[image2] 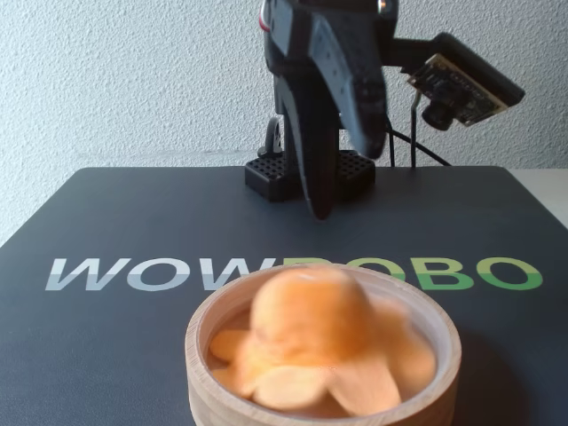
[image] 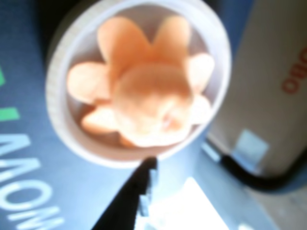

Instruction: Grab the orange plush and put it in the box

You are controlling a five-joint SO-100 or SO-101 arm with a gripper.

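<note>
The orange plush (image2: 315, 333) lies inside the box (image2: 200, 355), a round light-wood tray near the front of the black mat. Its rounded head is up and its paler tentacles spread over the floor; it looks blurred. In the wrist view the plush (image: 151, 103) fills most of the box (image: 55, 86). My gripper (image2: 346, 182) hangs above and behind the box, apart from the plush, with its jaws spread and empty. In the wrist view one dark finger (image: 139, 191) enters from the bottom edge, just below the box rim.
The black mat (image2: 106, 222) carries the lettering WOWROBO (image2: 177, 273). The arm's base (image2: 266, 173) stands at the mat's far edge before a white wall. In the wrist view a beige carton with red letters (image: 273, 86) and a black cable (image: 259, 179) lie right of the box.
</note>
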